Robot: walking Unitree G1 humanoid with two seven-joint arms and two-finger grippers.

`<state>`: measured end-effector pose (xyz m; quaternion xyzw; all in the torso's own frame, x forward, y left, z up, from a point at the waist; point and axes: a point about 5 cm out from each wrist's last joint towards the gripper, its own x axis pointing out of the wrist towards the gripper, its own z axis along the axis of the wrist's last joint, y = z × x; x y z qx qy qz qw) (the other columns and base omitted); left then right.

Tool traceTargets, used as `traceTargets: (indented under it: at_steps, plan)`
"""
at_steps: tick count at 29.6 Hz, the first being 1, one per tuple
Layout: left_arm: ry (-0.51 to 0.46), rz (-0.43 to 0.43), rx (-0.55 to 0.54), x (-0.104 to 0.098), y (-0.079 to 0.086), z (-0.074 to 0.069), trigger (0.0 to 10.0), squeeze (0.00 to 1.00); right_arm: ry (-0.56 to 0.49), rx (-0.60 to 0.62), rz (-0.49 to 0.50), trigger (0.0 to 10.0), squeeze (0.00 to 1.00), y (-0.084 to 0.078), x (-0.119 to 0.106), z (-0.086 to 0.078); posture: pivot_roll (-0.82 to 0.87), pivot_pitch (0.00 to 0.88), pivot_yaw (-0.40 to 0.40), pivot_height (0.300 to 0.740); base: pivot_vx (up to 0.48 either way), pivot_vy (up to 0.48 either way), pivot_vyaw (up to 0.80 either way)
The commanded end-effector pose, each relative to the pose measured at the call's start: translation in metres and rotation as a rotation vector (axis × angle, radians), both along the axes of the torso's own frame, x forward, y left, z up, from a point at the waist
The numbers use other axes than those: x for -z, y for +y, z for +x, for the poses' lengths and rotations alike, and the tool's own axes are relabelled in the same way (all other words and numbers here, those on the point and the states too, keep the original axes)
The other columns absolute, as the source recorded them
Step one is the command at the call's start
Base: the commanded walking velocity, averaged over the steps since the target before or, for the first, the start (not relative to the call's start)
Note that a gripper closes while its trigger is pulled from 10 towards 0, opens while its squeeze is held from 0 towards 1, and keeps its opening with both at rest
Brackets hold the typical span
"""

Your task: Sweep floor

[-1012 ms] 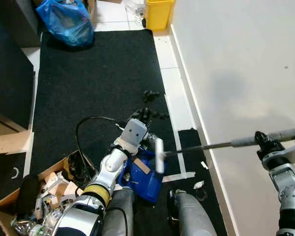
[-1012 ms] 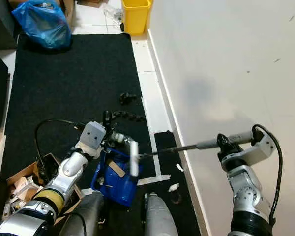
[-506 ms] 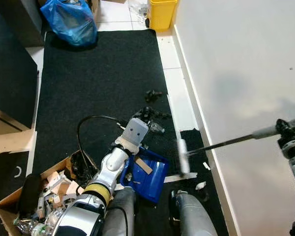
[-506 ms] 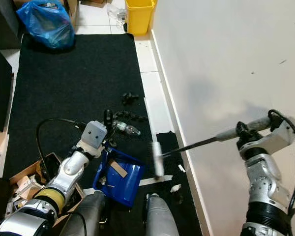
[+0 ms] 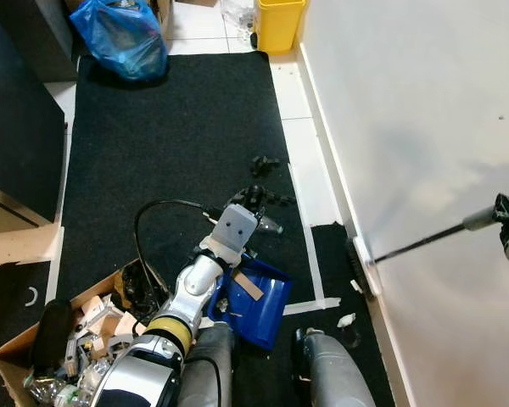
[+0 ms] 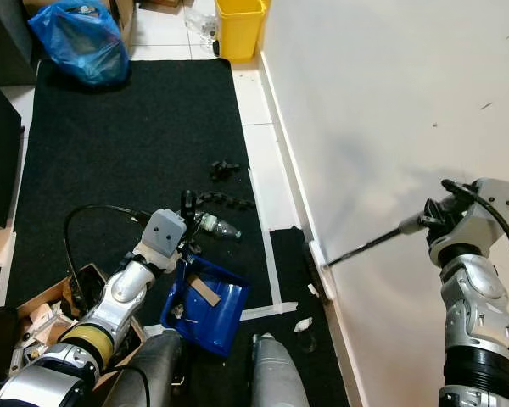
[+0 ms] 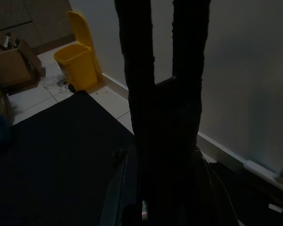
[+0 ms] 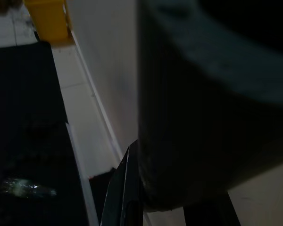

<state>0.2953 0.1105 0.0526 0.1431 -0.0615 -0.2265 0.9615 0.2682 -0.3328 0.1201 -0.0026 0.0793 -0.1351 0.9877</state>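
A cardboard box [image 5: 34, 348] crammed with scraps is seen well to the left of the blue dustpan [image 5: 256, 301], at the edge of the black carpet [image 5: 170, 153]. A blue plastic bag [image 5: 119, 36] is seen far beyond the dustpan, at the carpet's far end, and a yellow bin [image 5: 277, 21] is placed beside it against the wall [image 5: 424, 127].

The dustpan is held low on the carpet by the left pincer [image 5: 248, 254], which is held well above the floor; in the left wrist view its fingers [image 7: 137, 94] are seen close together with a narrow slit between them, seemingly gripping the pan's handle. A strip of tan material [image 5: 246, 287] is carried inside the pan. Just beyond the pan a clear plastic bottle [image 6: 220, 225] and some black debris [image 5: 263, 163] are scattered on the carpet.

To the right of the dustpan, across a line of white tape [image 5: 310, 263], the broom head [image 5: 362, 267] is pressed against the skirting at the foot of the wall, well apart from the pan. Small white scraps [image 5: 346, 320] are left on the floor near it. The broom's long handle [image 6: 373, 242] is slanted up to the right pincer [image 6: 433, 219], which is clamped round its upper end, far right of the dustpan.
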Motion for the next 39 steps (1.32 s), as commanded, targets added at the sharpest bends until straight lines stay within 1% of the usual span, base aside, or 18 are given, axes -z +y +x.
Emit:
traceTargets:
  at_steps: [1, 6, 10, 13, 14, 17, 18, 22, 23, 25, 26, 27, 28, 31, 34, 36, 37, 39]
  plan:
    - [0.013, 0.0, 0.027, 0.005, -0.009, -0.005, 10.0, 0.0, 0.083, 0.06, -0.081, 10.0, 0.0, -0.015, 0.004, -0.011, -0.04, 0.205, -0.101, 0.74, 0.0, 0.0, 0.0]
    - [0.015, 0.0, 0.032, 0.005, -0.01, -0.005, 10.0, 0.0, 0.145, 0.092, -0.125, 10.0, 0.0, -0.023, 0.005, -0.017, -0.04, 0.206, -0.099, 0.74, 0.0, 0.0, 0.0]
    - [0.013, 0.0, 0.033, 0.004, -0.01, -0.004, 10.0, 0.0, 0.169, 0.097, -0.121, 10.0, 0.0, -0.024, 0.005, -0.019, -0.05, 0.207, -0.099, 0.74, 0.0, 0.0, 0.0]
    - [0.01, 0.001, 0.028, 0.003, -0.009, -0.002, 10.0, 0.0, 0.224, 0.102, -0.105, 10.0, 0.0, -0.024, 0.016, -0.025, -0.05, 0.207, -0.1, 0.74, 0.0, 0.0, 0.0]
    - [0.01, 0.001, 0.028, 0.003, -0.009, -0.002, 10.0, 0.0, 0.224, 0.102, -0.105, 10.0, 0.0, -0.024, 0.016, -0.025, -0.05, 0.207, -0.1, 0.74, 0.0, 0.0, 0.0]
    - [0.009, 0.001, 0.025, 0.003, -0.008, -0.002, 10.0, 0.0, 0.271, 0.098, -0.082, 10.0, 0.0, -0.019, 0.034, -0.031, -0.04, 0.211, -0.101, 0.74, 0.0, 0.0, 0.0]
    - [0.009, 0.001, 0.025, 0.003, -0.008, -0.002, 10.0, 0.0, 0.271, 0.098, -0.082, 10.0, 0.0, -0.019, 0.034, -0.031, -0.04, 0.211, -0.101, 0.74, 0.0, 0.0, 0.0]
    - [0.008, 0.002, 0.02, 0.002, -0.006, -0.001, 10.0, 0.0, 0.301, 0.095, 0.066, 10.0, 0.0, 0.0, 0.066, -0.037, -0.04, 0.208, -0.095, 0.74, 0.0, 0.0, 0.0]
    - [0.008, 0.002, 0.02, 0.002, -0.006, -0.001, 10.0, 0.0, 0.301, 0.095, 0.066, 10.0, 0.0, 0.0, 0.066, -0.037, -0.04, 0.208, -0.095, 0.74, 0.0, 0.0, 0.0]
    - [0.007, 0.004, 0.02, 0.002, -0.006, 0.0, 10.0, 0.0, 0.293, 0.102, 0.134, 10.0, 0.0, 0.01, 0.076, -0.039, -0.04, 0.205, -0.091, 0.74, 0.0, 0.0, 0.0]
    - [0.007, 0.004, 0.02, 0.002, -0.006, 0.0, 10.0, 0.0, 0.293, 0.102, 0.134, 10.0, 0.0, 0.01, 0.076, -0.039, -0.04, 0.205, -0.091, 0.74, 0.0, 0.0, 0.0]
    - [0.006, 0.005, 0.019, 0.001, -0.005, 0.001, 10.0, 0.0, 0.288, 0.101, 0.163, 10.0, 0.0, 0.015, 0.079, -0.039, -0.03, 0.202, -0.088, 0.74, 0.0, 0.0, 0.0]
    - [0.002, 0.008, 0.02, 0.0, -0.004, 0.002, 10.0, 0.0, 0.264, 0.092, 0.225, 10.0, 0.0, 0.025, 0.084, -0.038, -0.04, 0.204, -0.084, 0.74, 0.0, 0.0, 0.0]
    - [0.001, 0.008, 0.019, 0.0, -0.004, 0.002, 10.0, 0.0, 0.255, 0.09, 0.243, 10.0, 0.0, 0.029, 0.086, -0.038, -0.04, 0.204, -0.084, 0.74, 0.0, 0.0, 0.0]
    - [0.002, 0.009, 0.02, -0.001, -0.005, 0.003, 10.0, 0.0, 0.238, 0.075, 0.285, 10.0, 0.0, 0.038, 0.089, -0.035, -0.04, 0.2, -0.083, 0.74, 0.0, 0.0, 0.0]
    - [0.001, 0.007, 0.022, -0.001, -0.006, 0.003, 10.0, 0.0, 0.188, 0.038, 0.357, 10.0, 0.0, 0.05, 0.09, -0.03, -0.04, 0.199, -0.084, 0.74, 0.0, 0.0, 0.0]
    - [0.001, 0.007, 0.022, -0.001, -0.006, 0.003, 10.0, 0.0, 0.188, 0.038, 0.357, 10.0, 0.0, 0.05, 0.09, -0.03, -0.04, 0.199, -0.084, 0.74, 0.0, 0.0, 0.0]
    - [-0.001, 0.005, 0.024, -0.002, -0.008, 0.004, 10.0, 0.0, 0.137, 0.0, 0.465, 10.0, 0.0, 0.063, 0.09, -0.025, -0.04, 0.195, -0.087, 0.74, 0.0, 0.0, 0.0]
